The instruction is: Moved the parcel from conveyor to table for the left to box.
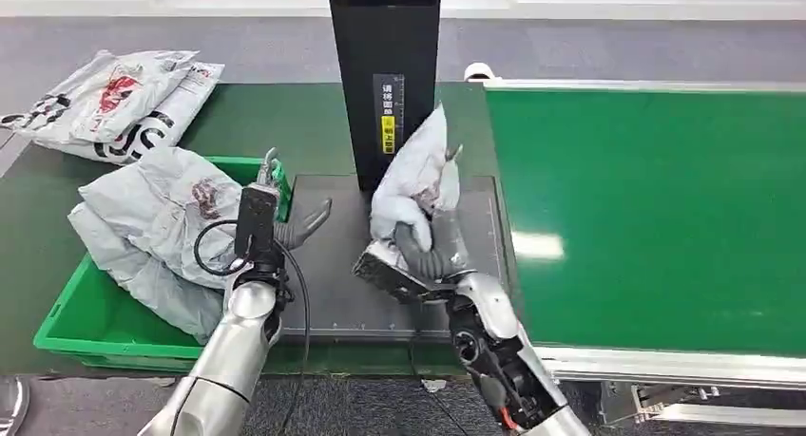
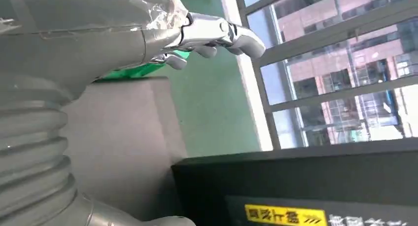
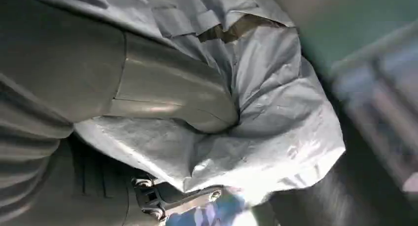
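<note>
While the left side of the table (image 1: pixel 314 108) is mostly bags, that's a good place to start: two printed bags (image 1: pixel 114 104) lie at the far left corner, and nearer the robot a green bin (image 1: pixel 86 317) has a couple of crumpled grey bags (image 1: pixel 157 232) heaped in it, spilling over the rim. Just right of the bin, the left hand (image 1: pixel 295 229) hovers over the dark mat (image 1: pixel 333 284), fingers (image 2: pixel 236 36) spread apart and nothing in them. Behind the mat a black post (image 1: pixel 385 66) with a yellow label stands upright.

Moving right, the right hand (image 1: pixel 423 255) has its fingers wrapped tight around the lower end of the grey parcel (image 1: pixel 418 175), holding it up off the mat so the top end sticks upward next to the post. The right wrist view shows the thumb (image 3: pixel 177 95) pressed deep into the wrinkled plastic. So the parcel is over the mat, not on the conveyor (image 1: pixel 656 218), whose green belt runs along the right side.
</note>
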### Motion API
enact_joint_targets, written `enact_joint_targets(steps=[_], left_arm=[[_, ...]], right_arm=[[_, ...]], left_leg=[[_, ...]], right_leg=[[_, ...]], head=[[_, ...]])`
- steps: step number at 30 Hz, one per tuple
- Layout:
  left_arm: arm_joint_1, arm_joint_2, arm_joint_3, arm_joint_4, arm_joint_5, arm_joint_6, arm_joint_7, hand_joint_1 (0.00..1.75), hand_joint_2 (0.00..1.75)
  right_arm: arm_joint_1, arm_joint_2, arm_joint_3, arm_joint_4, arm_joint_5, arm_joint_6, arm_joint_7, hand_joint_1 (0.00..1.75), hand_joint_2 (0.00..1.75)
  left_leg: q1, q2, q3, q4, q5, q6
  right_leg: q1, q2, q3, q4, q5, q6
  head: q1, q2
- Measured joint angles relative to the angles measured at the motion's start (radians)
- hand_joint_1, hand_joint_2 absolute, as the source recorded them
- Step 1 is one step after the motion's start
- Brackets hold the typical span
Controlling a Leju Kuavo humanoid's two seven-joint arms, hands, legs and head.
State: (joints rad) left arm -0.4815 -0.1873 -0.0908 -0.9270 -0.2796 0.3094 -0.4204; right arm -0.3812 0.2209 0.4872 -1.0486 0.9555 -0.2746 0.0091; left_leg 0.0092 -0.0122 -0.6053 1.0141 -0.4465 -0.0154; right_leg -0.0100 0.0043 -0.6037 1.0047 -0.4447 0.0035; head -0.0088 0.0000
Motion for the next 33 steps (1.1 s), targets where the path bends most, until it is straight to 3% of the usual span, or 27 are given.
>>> enact_joint_targets(steps=[2, 3, 8, 17, 26, 33], left_arm=[[0.0, 0.002, 0.0, -0.01, -0.001, -0.002, 0.002, 0.0, 1.75], [0.0, 0.003, 0.0, -0.015, -0.001, -0.002, 0.002, 0.0, 1.75], [0.008, 0.009, 0.0, -0.043, 0.007, 0.001, 0.002, 0.0, 1.75], [0.073, 0.015, 0.009, -0.158, 0.019, 0.02, -0.022, 0.0, 1.75], [0.061, 0.014, -0.024, -0.124, -0.15, -0.092, 0.004, 0.0, 1.75], [0.001, 0.014, -0.113, 0.063, -0.351, -0.127, 0.043, 0.0, 1.75]], right_arm=[[-0.002, 0.0, 0.028, 0.031, -0.023, 0.008, -0.005, 0.72, 1.75], [-0.007, 0.0, 0.042, 0.046, -0.027, 0.032, -0.002, 0.0, 1.75], [-0.024, -0.011, 0.118, 0.135, -0.009, 0.139, 0.034, 0.0, 1.75], [-0.021, -0.062, 0.128, 0.16, -0.155, 0.075, -0.052, 0.0, 1.75], [0.062, -0.069, -0.02, -0.076, -0.459, -0.091, -0.32, 0.0, 1.75], [0.065, -0.064, -0.119, -0.12, -0.711, -0.084, -0.446, 0.0, 1.75]], left_leg=[[0.0, 0.0, 0.0, 0.0, 0.0, 0.0], [0.0, 0.0, 0.0, 0.0, 0.0, 0.0], [0.0, 0.0, 0.0, 0.0, 0.0, 0.0], [0.0, -0.001, 0.0, 0.001, 0.0, 0.0], [0.0, 0.0, 0.0, 0.001, 0.0, 0.0], [0.0, 0.002, 0.001, 0.001, 0.0, 0.0]], right_leg=[[0.0, 0.0, 0.0, 0.0, 0.0, 0.0], [0.0, 0.0, 0.0, 0.0, 0.0, 0.0], [-0.001, 0.0, 0.0, 0.0, 0.0, 0.0], [-0.001, -0.001, 0.001, -0.001, 0.0, 0.0], [-0.001, 0.0, 0.0, -0.001, 0.0, 0.0], [-0.001, 0.001, 0.0, -0.001, 0.001, 0.001]], head=[[0.0, 0.0], [0.0, 0.0], [0.0, 0.0], [0.0, 0.0], [0.0, 0.0], [0.0, 0.0]])
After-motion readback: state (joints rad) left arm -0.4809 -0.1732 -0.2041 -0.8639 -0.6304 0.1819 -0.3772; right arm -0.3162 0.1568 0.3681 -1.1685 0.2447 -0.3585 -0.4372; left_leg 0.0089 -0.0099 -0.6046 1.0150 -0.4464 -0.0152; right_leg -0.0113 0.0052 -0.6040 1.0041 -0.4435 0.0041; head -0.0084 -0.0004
